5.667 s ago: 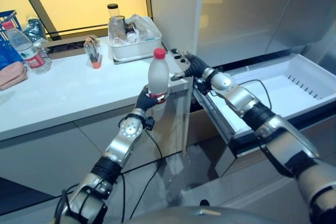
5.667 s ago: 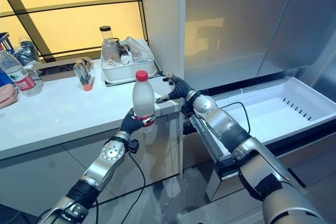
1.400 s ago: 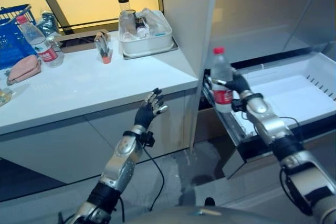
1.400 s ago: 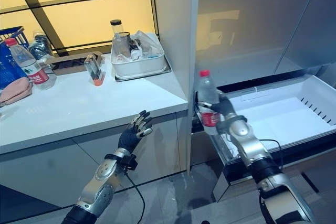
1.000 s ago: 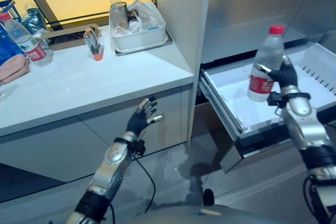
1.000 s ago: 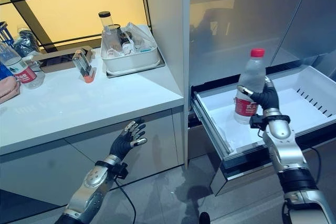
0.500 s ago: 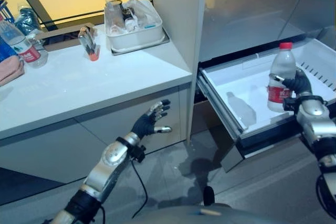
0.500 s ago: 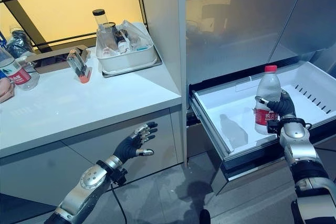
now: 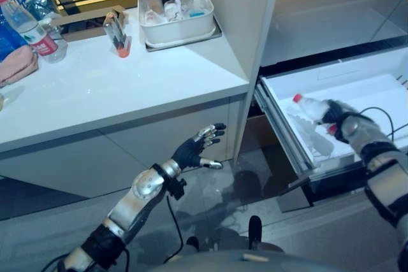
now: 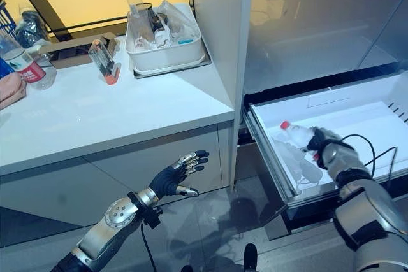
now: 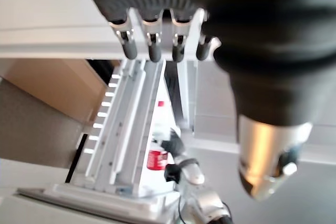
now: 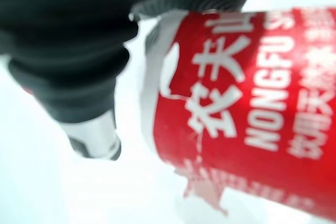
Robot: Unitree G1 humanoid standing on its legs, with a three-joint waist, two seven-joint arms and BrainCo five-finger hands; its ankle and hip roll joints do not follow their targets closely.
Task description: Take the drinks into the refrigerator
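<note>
A clear water bottle (image 9: pixel 308 107) with a red cap and red label (image 12: pixel 247 108) lies tilted, cap toward the counter, low inside the white pulled-out refrigerator drawer (image 9: pixel 331 81). My right hand (image 9: pixel 338 118) is shut on its body over the drawer's front part; the right wrist view shows the label right against the hand (image 12: pixel 73 51). My left hand (image 9: pixel 199 150) hangs open and empty below the counter edge, fingers spread (image 11: pixel 152 45). A second red-capped bottle (image 9: pixel 29 27) stands on the white counter (image 9: pixel 127 87) at the far left.
A white tub (image 9: pixel 175 14) of jars and packets sits at the counter's back, a small glass jar (image 9: pixel 116 30) beside it, a pink cloth (image 9: pixel 16 68) at the left. A tall white panel (image 9: pixel 245 23) separates the counter from the drawer. Grey refrigerator doors (image 10: pixel 319 17) rise above the drawer.
My right hand has lowered the bottle from upright to tilted on its side in the drawer. The left hand stays open below the counter. The camera has shifted downward.
</note>
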